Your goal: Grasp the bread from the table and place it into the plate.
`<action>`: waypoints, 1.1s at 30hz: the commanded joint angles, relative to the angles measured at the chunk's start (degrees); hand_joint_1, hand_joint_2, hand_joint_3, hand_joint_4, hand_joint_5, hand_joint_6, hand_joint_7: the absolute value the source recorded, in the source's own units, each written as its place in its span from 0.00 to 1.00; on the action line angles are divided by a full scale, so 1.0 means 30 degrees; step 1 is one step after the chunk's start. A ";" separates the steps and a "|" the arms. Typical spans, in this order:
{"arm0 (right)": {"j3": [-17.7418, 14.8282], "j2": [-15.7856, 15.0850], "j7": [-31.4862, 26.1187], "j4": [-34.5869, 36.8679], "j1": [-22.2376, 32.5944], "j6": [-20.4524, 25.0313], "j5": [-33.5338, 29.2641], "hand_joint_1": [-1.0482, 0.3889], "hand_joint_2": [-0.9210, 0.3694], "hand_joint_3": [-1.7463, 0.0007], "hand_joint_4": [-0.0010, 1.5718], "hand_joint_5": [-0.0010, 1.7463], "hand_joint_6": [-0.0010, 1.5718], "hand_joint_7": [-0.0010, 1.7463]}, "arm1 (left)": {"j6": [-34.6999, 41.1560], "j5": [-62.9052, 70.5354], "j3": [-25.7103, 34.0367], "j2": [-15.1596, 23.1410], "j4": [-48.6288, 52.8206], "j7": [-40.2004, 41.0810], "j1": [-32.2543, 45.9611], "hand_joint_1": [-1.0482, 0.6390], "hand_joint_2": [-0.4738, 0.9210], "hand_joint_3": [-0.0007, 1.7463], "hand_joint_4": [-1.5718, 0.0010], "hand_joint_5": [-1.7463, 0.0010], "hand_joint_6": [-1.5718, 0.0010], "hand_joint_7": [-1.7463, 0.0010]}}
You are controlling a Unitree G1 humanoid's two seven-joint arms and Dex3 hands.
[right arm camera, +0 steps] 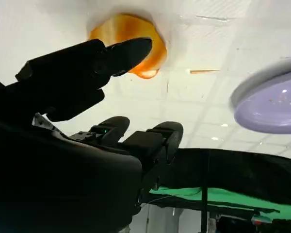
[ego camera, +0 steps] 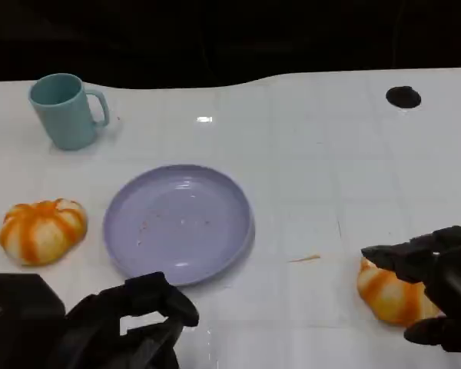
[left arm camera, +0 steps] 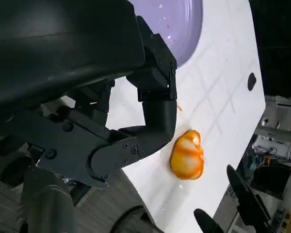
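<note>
The white tabletop (ego camera: pixel 307 177) is the biggest thing here, with faint square lines across it. A round purple plate (ego camera: pixel 178 223) sits flat near the middle, with a few tiny crumbs in it and nothing else.

The left hand (ego camera: pixel 115 327) is low at the near edge, just in front of the plate. Its black fingers (left arm camera: pixel 157 121) are bent and nearly closed, and they hold nothing.

The right hand (ego camera: pixel 438 288) is at the near right side. Its fingers (right arm camera: pixel 121 54) are spread wide around an orange and white bread (ego camera: pixel 392 296), one finger above it and one below, but I cannot tell if they touch it. This bread lies on the tabletop, well apart from the plate.

A second bread (ego camera: pixel 42 231), the same colors, lies on the tabletop just beside the plate's left side. No hand is on it.

A blue-green mug (ego camera: pixel 65 110) stands upright at the far left, handle turned right.

A small dark spot (ego camera: pixel 403 97) is at the far right. A tiny orange crumb (ego camera: pixel 305 258) lies between the plate and the right bread.
</note>
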 commanded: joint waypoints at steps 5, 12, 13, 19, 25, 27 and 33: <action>0.0484 -0.0393 0.0810 0.1830 -0.1173 0.0490 -0.0921 0.37 0.07 1.00 0.19 0.10 0.27 0.00 | 0.0140 0.0154 -0.0047 0.0055 0.0010 0.0237 -0.0277 0.42 0.89 0.47 0.57 0.00 0.63 0.15; 0.1375 -0.0281 0.0603 0.4056 -0.2237 0.0935 -0.1668 0.37 0.07 1.00 0.18 0.08 0.26 0.00 | 0.0169 0.0145 -0.0061 -0.0040 -0.0107 0.0310 -0.0205 0.42 0.89 0.46 0.57 0.00 0.63 0.15; 0.1534 -0.0233 0.0440 0.4492 -0.2402 0.0952 -0.1688 0.37 0.07 1.00 0.18 0.08 0.26 0.00 | 0.0239 0.0130 -0.0054 -0.0057 -0.0137 0.0344 -0.0206 0.42 0.89 0.46 0.57 0.00 0.63 0.15; 0.2593 -0.0034 0.0082 0.6701 -0.3542 0.1341 -0.1835 0.36 0.06 1.00 0.18 0.07 0.26 0.00 | 0.0414 0.0067 -0.0041 -0.0151 -0.0233 0.0404 -0.0216 0.42 0.89 0.46 0.57 0.00 0.62 0.15; 0.3549 0.0330 -0.0601 0.9135 -0.4912 0.1648 -0.1737 0.34 0.04 1.00 0.20 0.06 0.26 0.00 | 0.0417 0.0254 -0.0142 -0.0133 -0.0329 0.0456 -0.0261 0.43 0.89 0.47 0.56 0.00 0.62 0.15; 0.3905 0.0561 -0.0763 0.9964 -0.5405 0.1880 -0.1699 0.35 0.04 1.00 0.20 0.06 0.26 0.00 | 0.0380 0.0206 -0.0147 -0.0147 -0.0322 0.0415 -0.0260 0.43 0.89 0.47 0.57 0.00 0.62 0.15; 0.4751 0.1276 -0.0951 1.2323 -0.6827 0.2941 -0.1566 0.35 0.02 0.99 0.19 0.04 0.25 0.00 | 0.0318 0.0278 -0.0187 -0.0102 -0.0342 0.0436 -0.0205 0.43 0.90 0.47 0.57 0.00 0.62 0.15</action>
